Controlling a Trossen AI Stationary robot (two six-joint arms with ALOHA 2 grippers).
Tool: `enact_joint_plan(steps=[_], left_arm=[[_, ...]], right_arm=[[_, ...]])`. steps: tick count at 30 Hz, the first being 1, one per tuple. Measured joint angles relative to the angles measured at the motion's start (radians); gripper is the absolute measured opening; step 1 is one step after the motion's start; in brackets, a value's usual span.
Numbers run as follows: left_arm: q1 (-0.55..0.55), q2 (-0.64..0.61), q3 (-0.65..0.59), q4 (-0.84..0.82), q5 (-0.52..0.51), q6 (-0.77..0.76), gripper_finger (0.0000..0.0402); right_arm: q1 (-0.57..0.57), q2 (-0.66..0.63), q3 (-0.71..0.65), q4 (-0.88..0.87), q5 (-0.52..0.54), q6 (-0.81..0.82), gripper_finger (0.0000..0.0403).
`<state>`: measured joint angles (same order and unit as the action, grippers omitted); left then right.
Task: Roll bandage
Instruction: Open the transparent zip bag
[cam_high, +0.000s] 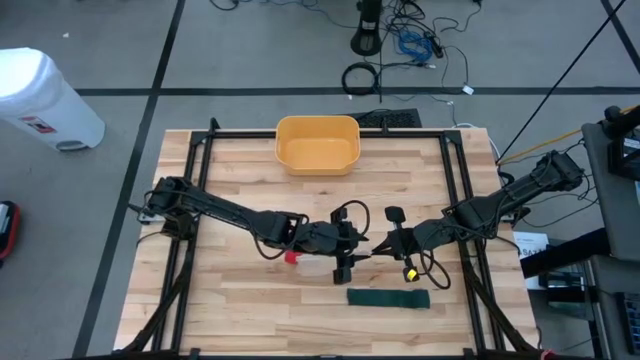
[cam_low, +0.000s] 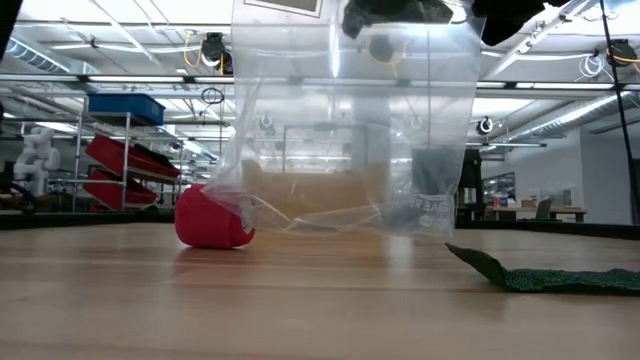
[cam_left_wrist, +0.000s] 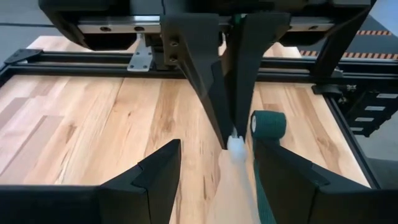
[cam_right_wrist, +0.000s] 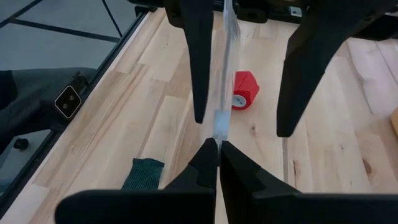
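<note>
High view, hands: the left hand (cam_high: 350, 252) and right hand (cam_high: 385, 245) are seen meeting over the middle of the table (cam_high: 240, 170), tips almost touching.
High view, bandage: a dark green bandage (cam_high: 388, 298) is laid out flat as a strip on the near side of the table, just near of the two hands.
High view, other items: a red roll (cam_high: 292, 257) lies beside the left arm; a yellow bin (cam_high: 317, 143) stands at the far edge.
Low view, bag: a clear plastic bag (cam_low: 350, 130) is seen hanging from above, its lower edge close to the table; the red roll (cam_low: 213, 216) rests at its left foot.
Low view, bandage: the green strip's end (cam_low: 545, 275) lies flat at the right, slightly curled up.
Left wrist view: the left hand's fingers (cam_left_wrist: 155, 177) are spread fairly wide, nothing clamped between them; the right hand's fingers (cam_left_wrist: 205, 74), opposite, are pinched on the bag's edge. A partly rolled green end (cam_left_wrist: 268, 122) is visible beyond.
Right wrist view: the right hand (cam_right_wrist: 219, 152) is closed tight on the thin bag film (cam_right_wrist: 225, 74).
Handling judgement: the bandage is judged light, soft and limp, probably slightly clingy; it would best be pinched at one short end, then turned over itself.
</note>
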<state>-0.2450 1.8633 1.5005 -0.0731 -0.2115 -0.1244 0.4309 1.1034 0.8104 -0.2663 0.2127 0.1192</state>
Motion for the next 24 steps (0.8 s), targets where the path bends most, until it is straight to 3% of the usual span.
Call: enact_joint_plan(steps=[8,17,24], left_arm=[[0.000,0.000,0.000,-0.020,-0.006,0.000,0.0209],[-0.006,0.017,0.000,0.011,-0.029,0.009,0.0163],[-0.013,0.049,0.000,0.069,-0.032,0.033,0.0160]], right_arm=[[0.000,0.000,0.000,0.001,0.000,0.000,0.0000],[0.000,0.000,0.000,0.007,0.000,0.000,0.0000],[0.000,0.000,0.000,0.009,-0.002,0.000,0.0000]])
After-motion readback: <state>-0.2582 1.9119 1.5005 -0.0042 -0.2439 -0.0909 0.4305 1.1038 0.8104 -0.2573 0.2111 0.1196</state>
